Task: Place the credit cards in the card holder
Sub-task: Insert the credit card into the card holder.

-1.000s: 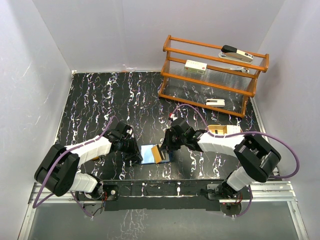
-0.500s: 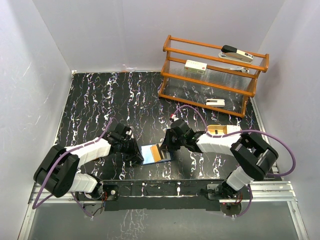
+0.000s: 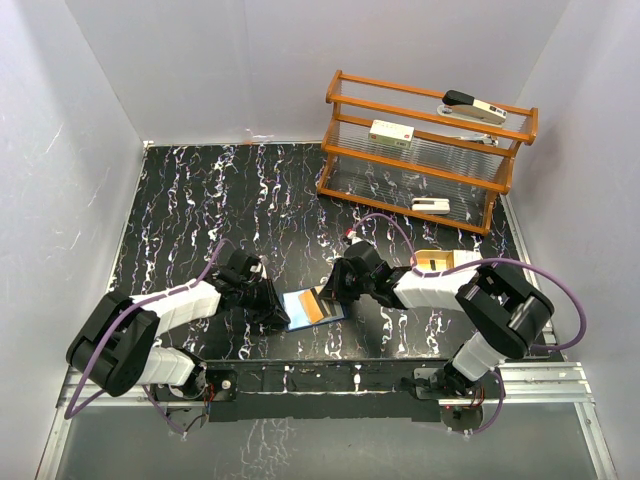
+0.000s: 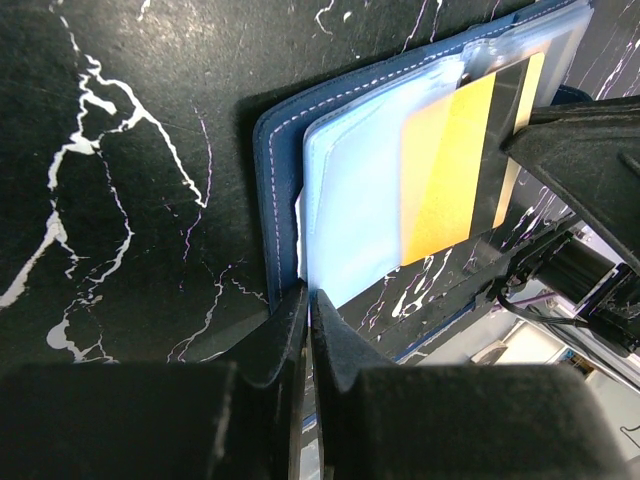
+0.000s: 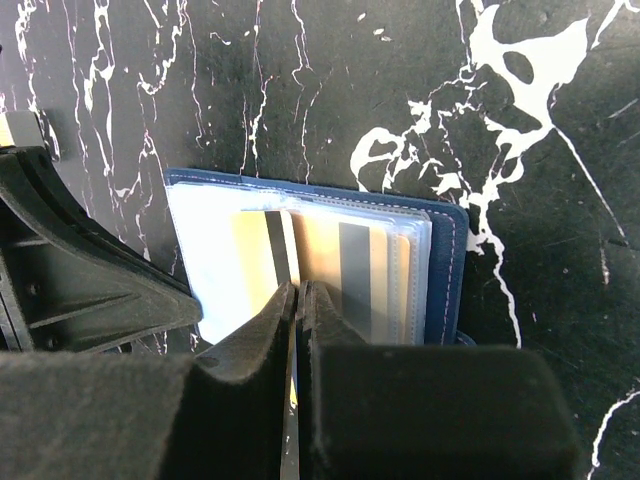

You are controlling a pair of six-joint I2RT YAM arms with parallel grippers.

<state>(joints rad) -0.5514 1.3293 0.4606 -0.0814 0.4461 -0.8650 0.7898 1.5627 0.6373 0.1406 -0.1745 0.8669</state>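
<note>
While both arms reach inward across the black, white-veined table (image 3: 200, 200), the card holder (image 3: 312, 307) (image 4: 285, 150) (image 5: 445, 270) lies open and flat near the table's front edge, between the two arms' tips. Its navy cover faces down and its clear sleeves face up.

Left fingers (image 3: 272, 308) (image 4: 270, 340): drawn almost together, pinching the left edge of the card holder where the cover and a pale-blue sleeve meet.

Right fingers (image 3: 330, 292) (image 5: 255, 340): likewise nearly closed, clamping the edge of a credit card (image 4: 445, 170) (image 5: 255, 250), yellow-orange with a dark stripe. This card lies over the right-hand half of the open holder. One end appears to sit beneath a clear sleeve, and the other protrudes toward the right fingers.

Right wrist view: a second card (image 5: 380, 270), tan with a dark stripe, sits in a sleeve just beside the held card, closer to the navy border.

Top view, background: a wooden rack (image 3: 400, 208) stands at the far right of the table, well apart from the card holder.
</note>
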